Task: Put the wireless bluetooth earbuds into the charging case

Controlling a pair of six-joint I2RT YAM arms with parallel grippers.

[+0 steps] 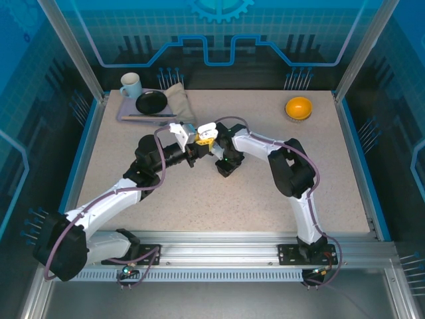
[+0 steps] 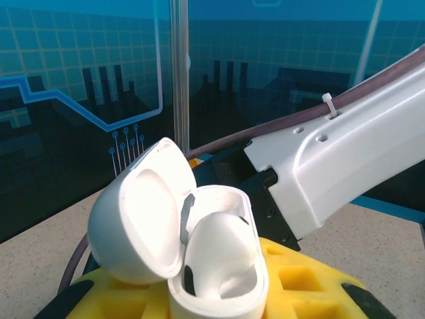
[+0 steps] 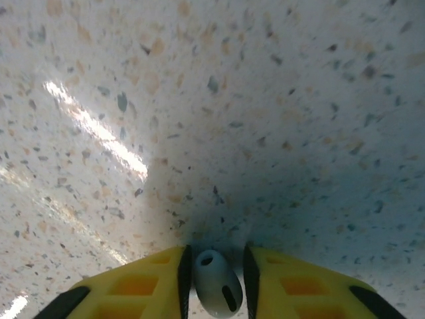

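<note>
The left end effector is clamped tight on the open charging case. It holds the case up over the middle of the worktop, a little toward the far edge, with the lid swung back. One well looks already filled by a seated bud. The right end effector, partly open, has a white earbud lying loose between its pads, with speckled worktop beyond it in the right wrist view.

The white earbud is tiny and smooth, lying on the worktop at the very fingertips. Once it is picked up, any slackening before it reaches the free well would likely drop it onto the worktop. A tilted approach could jam it against the lid or the seated bud, or push the case askew in its grip. The two wrists crowd each other, so a clash is possible.

Room elsewhere is ample: the mug at the far left corner and the orange bowl near the far right corner sit well apart.
</note>
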